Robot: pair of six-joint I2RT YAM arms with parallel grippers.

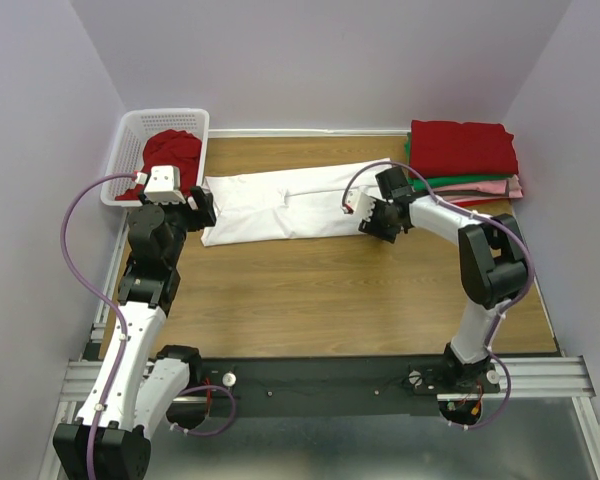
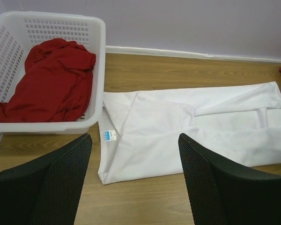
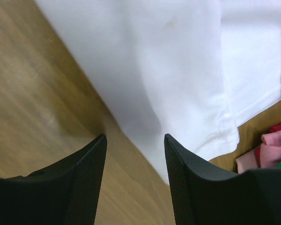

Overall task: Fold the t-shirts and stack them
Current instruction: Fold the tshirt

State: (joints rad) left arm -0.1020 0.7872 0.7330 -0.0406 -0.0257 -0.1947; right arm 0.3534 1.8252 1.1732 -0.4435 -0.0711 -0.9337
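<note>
Left tool [image 2: 135, 138] and right tool [image 3: 135, 138] are both hanging with jaws parted and empty over opposite ends of the plain white cloth t-shirt [image 1: 280, 205], which is lying as a long folded strip on the wooden surface [image 1: 330, 300], probably awaiting a crosswise fold.

White t-shirt [image 1: 280, 205] folded lengthwise at centre; red shirt [image 1: 170, 152] in basket [image 1: 121, 152]; folded stack [image 1: 465, 148] far right corner.
</note>
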